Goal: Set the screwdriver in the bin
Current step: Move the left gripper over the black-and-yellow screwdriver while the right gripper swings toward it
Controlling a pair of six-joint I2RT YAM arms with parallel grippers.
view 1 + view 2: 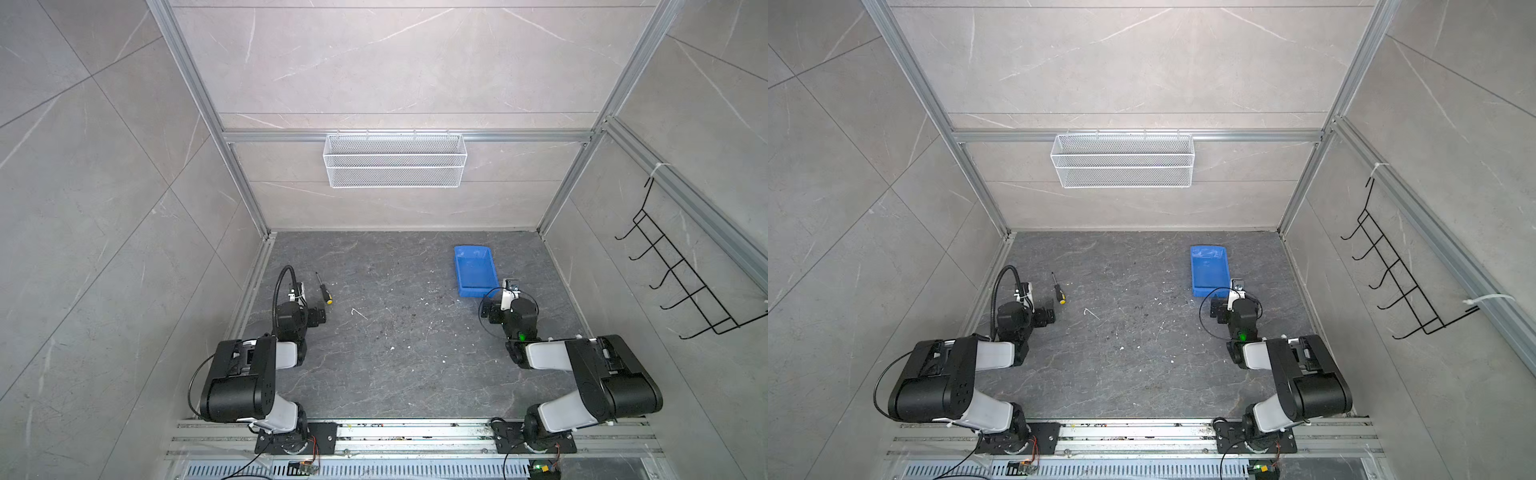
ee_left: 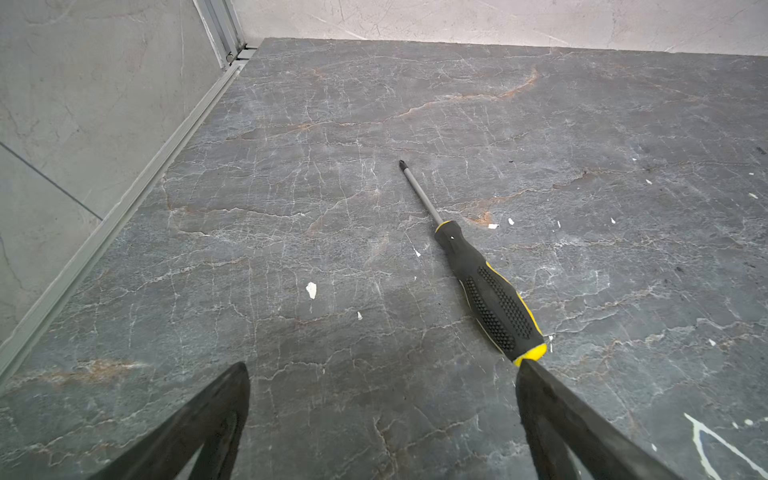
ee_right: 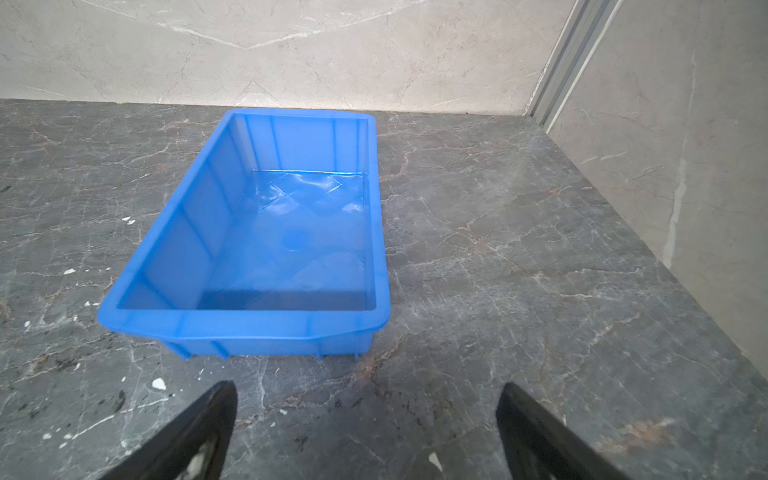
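The screwdriver point(image 1: 323, 288) point(image 1: 1057, 288) point(image 2: 486, 291) lies flat on the dark stone floor at the left, thin shaft pointing to the back wall, yellow end cap toward the arms. My left gripper point(image 2: 382, 370) point(image 1: 316, 316) is open just short of that cap; one fingertip point(image 2: 536, 382) almost meets it in the left wrist view, with bare floor between the fingers. The blue bin point(image 1: 475, 270) point(image 1: 1209, 270) point(image 3: 249, 328) sits empty at the right rear. My right gripper point(image 3: 368, 395) point(image 1: 494, 309) hangs open just in front of its near wall, holding nothing.
A white wire-mesh basket point(image 1: 395, 160) hangs on the back wall. A black wire hook rack point(image 1: 681, 270) is fixed to the right wall. Aluminium frame rails point(image 1: 249, 286) edge the floor. White flecks and dark crumbs point(image 1: 399, 311) dot the middle.
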